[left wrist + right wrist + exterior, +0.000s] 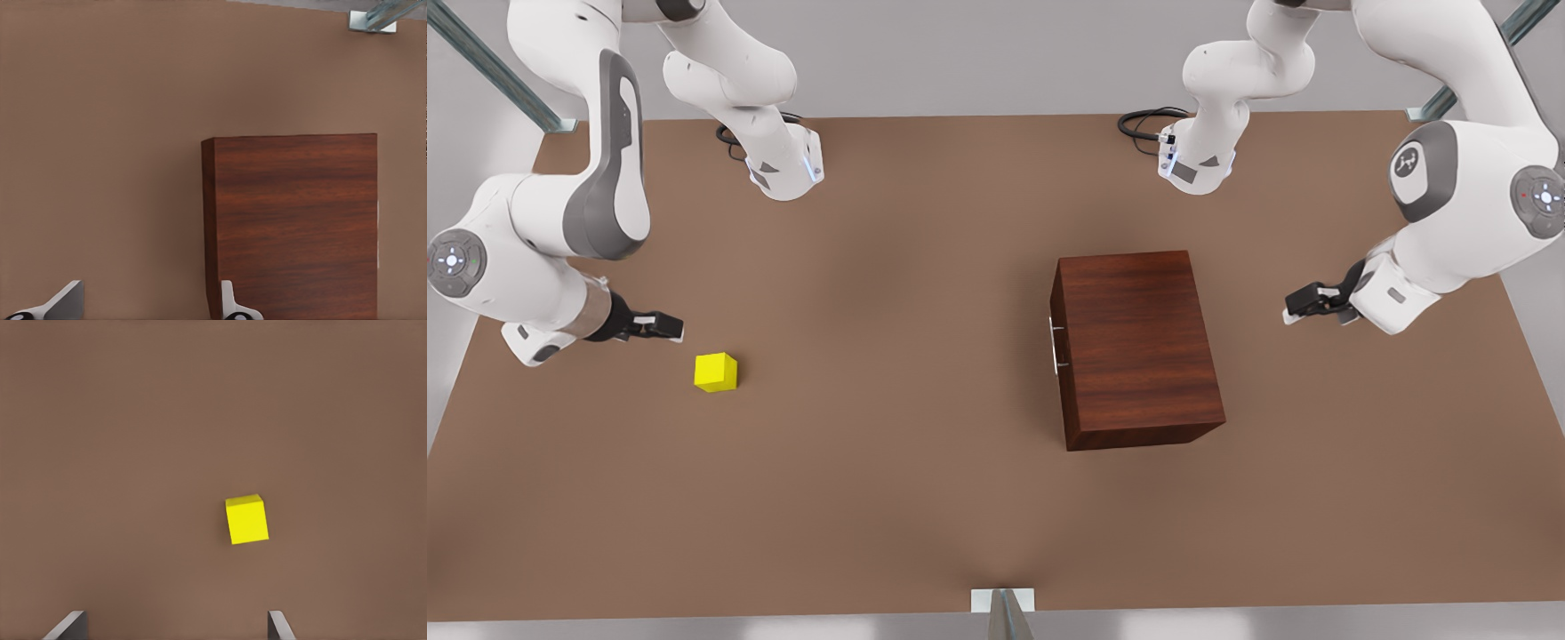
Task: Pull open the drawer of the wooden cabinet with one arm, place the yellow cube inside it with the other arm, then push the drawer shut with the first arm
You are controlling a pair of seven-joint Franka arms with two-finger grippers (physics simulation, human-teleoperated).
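A: In the front view we have the wooden cabinet (1138,347) standing on the brown table (889,498), toward the front view's right. Its drawer (1056,342) faces the front view's left, flush with the cabinet front, with the silver handle (1056,345) on it.

B: And the yellow cube (716,372) sits on the table well apart from the cabinet, toward the front view's left. We see the right tool (669,327) just beside it, above the table and holding nothing; from here we cannot tell how its fingers stand. The left tool (1294,307) hangs beyond the cabinet's back side, at the front view's right, apart from the wood.

A: In the left wrist view we look down on the cabinet's flat top (297,227). The left tool (150,303) has its fingertips (67,300) spread wide, nothing between them; one tip lies over the bare table, the other over the cabinet's edge.

B: In the right wrist view the cube (247,519) rests on the table ahead of the right tool (177,628), whose fingertips (70,623) are spread wide and empty. The cube is not between them.
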